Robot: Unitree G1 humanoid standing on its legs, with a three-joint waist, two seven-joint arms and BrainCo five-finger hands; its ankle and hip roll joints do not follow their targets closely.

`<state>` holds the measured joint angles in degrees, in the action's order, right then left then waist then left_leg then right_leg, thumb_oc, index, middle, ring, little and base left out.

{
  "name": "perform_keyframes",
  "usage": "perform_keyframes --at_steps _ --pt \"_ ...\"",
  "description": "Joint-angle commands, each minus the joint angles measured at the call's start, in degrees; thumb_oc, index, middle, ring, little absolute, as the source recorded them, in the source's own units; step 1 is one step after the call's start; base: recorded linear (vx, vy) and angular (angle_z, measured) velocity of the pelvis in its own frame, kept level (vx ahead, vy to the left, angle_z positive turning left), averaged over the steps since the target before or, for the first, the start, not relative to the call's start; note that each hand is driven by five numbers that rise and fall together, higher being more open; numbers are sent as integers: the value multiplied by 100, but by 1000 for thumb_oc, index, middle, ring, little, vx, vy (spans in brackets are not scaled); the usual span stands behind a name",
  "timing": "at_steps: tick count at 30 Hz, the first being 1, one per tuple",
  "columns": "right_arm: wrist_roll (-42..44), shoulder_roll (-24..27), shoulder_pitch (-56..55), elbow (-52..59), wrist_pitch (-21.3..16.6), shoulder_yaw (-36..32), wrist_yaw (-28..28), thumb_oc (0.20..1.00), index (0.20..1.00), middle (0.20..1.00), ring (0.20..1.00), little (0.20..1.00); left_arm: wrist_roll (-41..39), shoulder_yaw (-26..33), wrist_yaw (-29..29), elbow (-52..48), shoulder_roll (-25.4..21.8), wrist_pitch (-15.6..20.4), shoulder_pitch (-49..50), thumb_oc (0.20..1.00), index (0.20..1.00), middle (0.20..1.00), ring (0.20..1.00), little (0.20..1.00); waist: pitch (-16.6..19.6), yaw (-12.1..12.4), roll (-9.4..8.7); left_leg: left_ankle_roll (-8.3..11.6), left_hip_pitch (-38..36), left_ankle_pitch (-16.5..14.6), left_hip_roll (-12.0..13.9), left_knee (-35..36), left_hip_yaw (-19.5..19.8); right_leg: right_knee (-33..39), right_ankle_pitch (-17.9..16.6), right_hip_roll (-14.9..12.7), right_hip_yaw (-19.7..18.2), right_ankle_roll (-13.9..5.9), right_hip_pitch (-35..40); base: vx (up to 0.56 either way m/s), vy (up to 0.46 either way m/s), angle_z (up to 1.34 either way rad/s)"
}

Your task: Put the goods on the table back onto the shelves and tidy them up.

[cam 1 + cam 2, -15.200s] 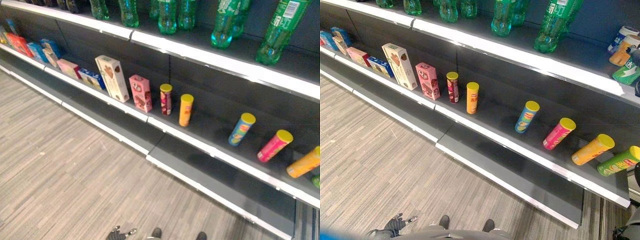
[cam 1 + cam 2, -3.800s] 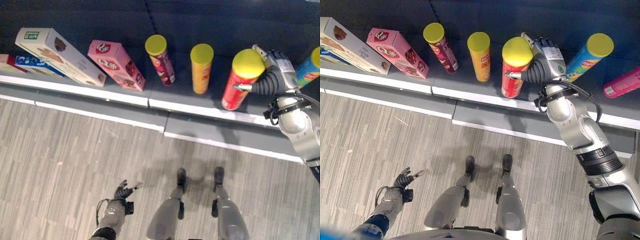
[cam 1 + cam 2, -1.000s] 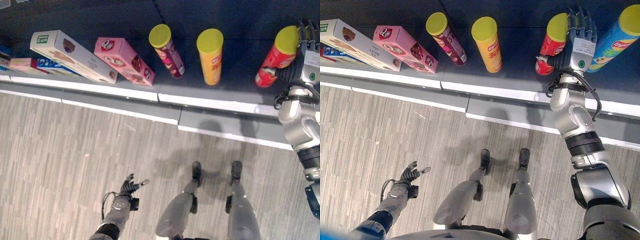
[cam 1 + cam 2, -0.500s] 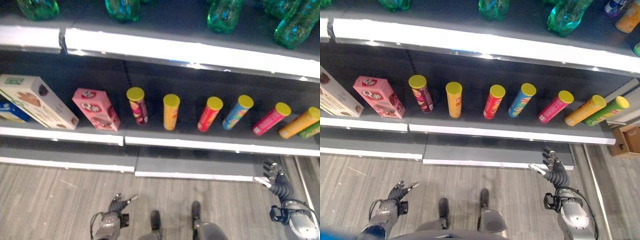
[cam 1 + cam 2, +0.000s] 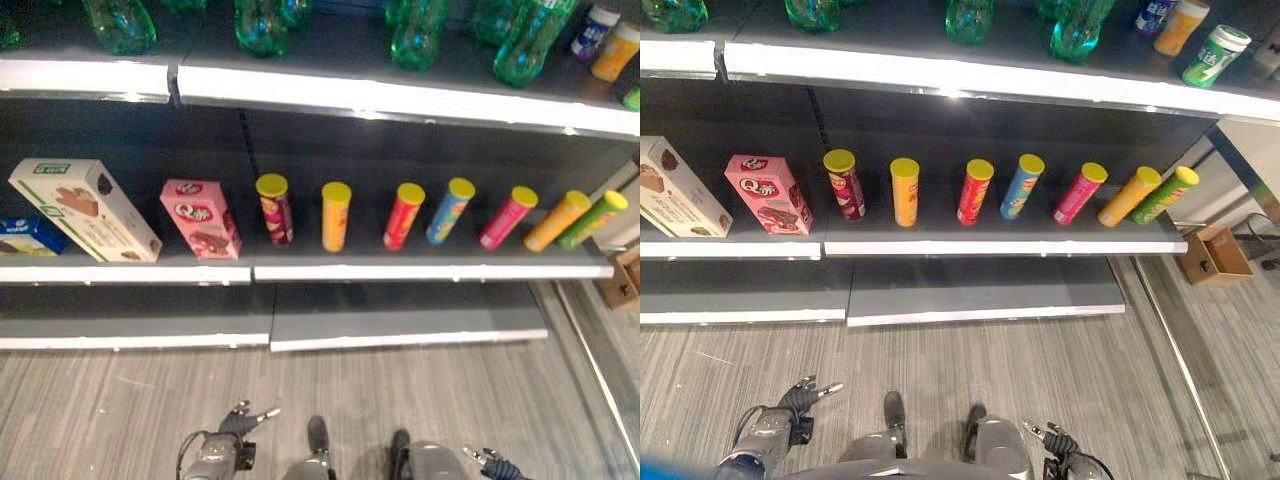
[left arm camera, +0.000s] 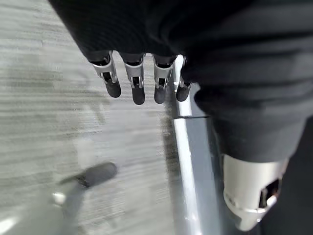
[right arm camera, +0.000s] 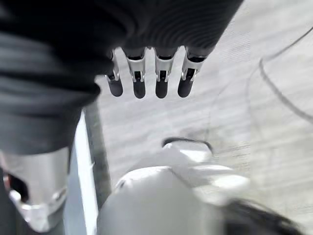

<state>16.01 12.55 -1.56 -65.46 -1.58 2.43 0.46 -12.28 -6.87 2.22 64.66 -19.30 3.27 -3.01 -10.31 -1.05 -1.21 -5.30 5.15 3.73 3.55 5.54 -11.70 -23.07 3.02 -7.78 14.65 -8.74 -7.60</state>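
Both hands are hanging low over the floor, left hand and right hand loosely open, holding nothing.

The green bottles on the top shelf are cut off by the upper edge, only their lower halves in view. A blue box at the far left is half hidden behind the white box and clipped by the side edge. The brown carton on the floor beside the shelving shows too small to tell what it holds. The right hand is cut by the bottom edge
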Motion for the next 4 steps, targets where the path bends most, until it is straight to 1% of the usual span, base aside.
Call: perform_keyframes --at_steps 1,2,3,4 --pt "-272 150 6 324 -80 243 -252 1000 1000 1000 1000 1000 82 235 89 133 -58 113 -219 1000 1000 1000 1000 1000 29 -115 -316 274 -531 -946 -358 -291 273 1822 4 -107 -311 113 716 -3 -165 -36" --pt "-275 148 33 278 -84 272 -233 1000 1000 1000 1000 1000 115 234 80 191 -12 125 -203 1000 1000 1000 1000 1000 66 -106 -336 290 -522 -949 -367 -320 264 2067 -23 -81 -326 106 807 12 -89 -19" --pt "-275 149 33 278 -84 272 -233 1000 1000 1000 1000 1000 115 234 80 192 -12 126 -203 1000 1000 1000 1000 1000 63 -106 -335 291 -525 -950 -366 -321 265 2081 -30 -78 -324 106 817 -1 -128 0" --pt "-312 177 77 301 -82 333 -240 1000 1000 1000 1000 1000 137 248 83 259 48 115 -197 1000 1000 1000 1000 1000 94 -92 -353 325 -518 -928 -354 -317 256 2288 -38 -25 -361 125 885 -5 -116 12"
